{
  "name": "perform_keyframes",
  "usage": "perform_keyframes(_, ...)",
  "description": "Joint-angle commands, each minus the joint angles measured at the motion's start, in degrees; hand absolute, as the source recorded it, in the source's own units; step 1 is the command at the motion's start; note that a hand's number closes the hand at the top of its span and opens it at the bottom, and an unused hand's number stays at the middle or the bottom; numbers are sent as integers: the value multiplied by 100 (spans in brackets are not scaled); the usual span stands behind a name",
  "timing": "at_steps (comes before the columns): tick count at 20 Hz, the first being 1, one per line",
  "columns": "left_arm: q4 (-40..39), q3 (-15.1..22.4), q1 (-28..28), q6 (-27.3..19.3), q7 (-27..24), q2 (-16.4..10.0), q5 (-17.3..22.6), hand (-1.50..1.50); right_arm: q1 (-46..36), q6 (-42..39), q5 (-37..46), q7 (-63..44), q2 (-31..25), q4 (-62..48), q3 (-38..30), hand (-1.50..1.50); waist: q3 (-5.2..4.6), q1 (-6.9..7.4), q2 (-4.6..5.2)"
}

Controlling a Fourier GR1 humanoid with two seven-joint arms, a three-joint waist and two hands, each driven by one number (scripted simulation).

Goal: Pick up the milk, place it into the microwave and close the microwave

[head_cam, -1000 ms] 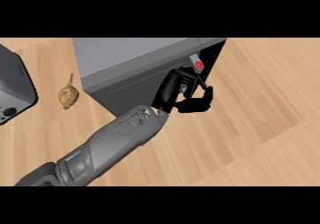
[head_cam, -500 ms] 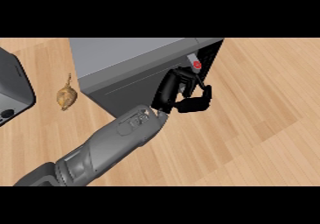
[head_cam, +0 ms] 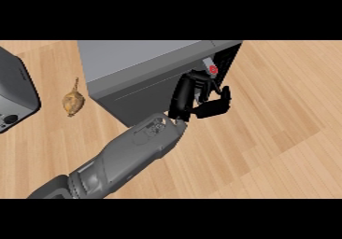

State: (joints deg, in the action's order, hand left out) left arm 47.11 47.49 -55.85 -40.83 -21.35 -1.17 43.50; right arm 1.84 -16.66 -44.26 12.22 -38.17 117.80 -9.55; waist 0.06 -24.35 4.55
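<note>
At the microwave's (head_cam: 136,60) dark side opening, the robot's left hand (head_cam: 201,108) holds the milk (head_cam: 211,69), its fingers (head_cam: 182,95) and thumb curled round the carton. Only the red-marked top peeks out just above the fingers. It is carried upright, apparently to slip it inside the cavity just beyond the fingertips. Well left of the fingers, a toaster (head_cam: 11,93) sits on the worktop (head_cam: 284,135).

left hand (head_cam: 199,103) and milk (head_cam: 211,68) slightly further right, nearer the microwave (head_cam: 143,58) opening
</note>
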Motion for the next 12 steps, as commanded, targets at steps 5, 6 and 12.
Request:
perform_keyframes(5, -812, -446, -335, -124, 145, 118, 346, 150, 7, 153, -227, -48, -92, -41, -435, -150, -4, 347, 24)
perform_keyframes(6, -896, -347, -218, -106, 73, 94, 335, 150, 22, 130, -246, -68, -150, 54, -492, -150, -12, 342, 12)
perform_keyframes(12, -1141, -130, -257, 245, 121, -185, 502, 150, 133, 203, -328, -155, -237, 80, -737, -150, -10, 552, 40)
